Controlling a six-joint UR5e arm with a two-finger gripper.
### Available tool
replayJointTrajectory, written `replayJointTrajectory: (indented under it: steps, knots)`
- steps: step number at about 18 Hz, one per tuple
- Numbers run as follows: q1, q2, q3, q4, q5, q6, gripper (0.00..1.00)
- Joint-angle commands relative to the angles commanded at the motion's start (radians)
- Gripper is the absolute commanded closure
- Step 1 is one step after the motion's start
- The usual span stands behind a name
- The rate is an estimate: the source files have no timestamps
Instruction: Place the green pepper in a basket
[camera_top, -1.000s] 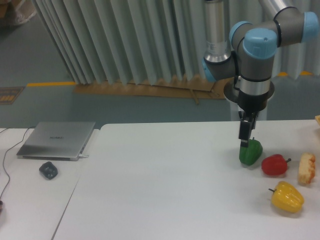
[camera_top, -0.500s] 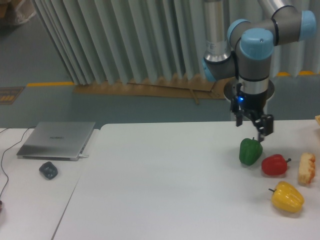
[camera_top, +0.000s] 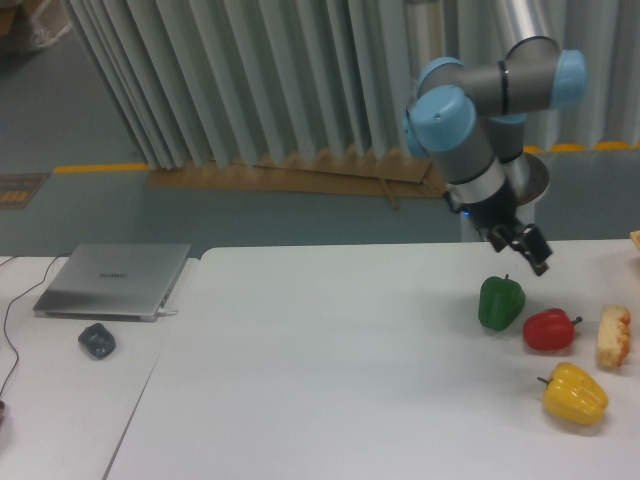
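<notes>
Far left on the surface (camera_top: 330, 400): closed silver laptop (camera_top: 113, 279), with a small dark object (camera_top: 97, 341) in front of it, neither relevant to the task. The green pepper (camera_top: 501, 302) sits upright at right-centre, stem up, untouched, with the red pepper (camera_top: 549, 329) just beside it on the right, then a pale-and-red food item (camera_top: 613, 336) and the yellow pepper (camera_top: 575, 394) nearer the camera. The hand (camera_top: 528, 247) hangs tilted above and a bit right of the green pepper, clear of it and holding nothing; its opening is too small and dark to read, cannot tell. No basket in view. Judged step: grasp the green pepper. To do it well, square the tilted wrist to vertical, centre over the stem, spread the fingers past the pepper's body, and descend on the side away from the red pepper so it doesn't get nudged. Glossy skin may slip, so grip low around the widest part.
</notes>
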Motion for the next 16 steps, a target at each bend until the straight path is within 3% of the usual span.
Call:
replayJointTrajectory:
  steps: [2, 8, 16]
  knots:
    - [0.008, -0.003, -0.009, 0.003, -0.025, -0.063, 0.00]
    - [0.061, -0.011, -0.061, 0.005, -0.100, -0.064, 0.00]
    - [0.077, -0.037, -0.081, -0.009, -0.088, -0.057, 0.00]
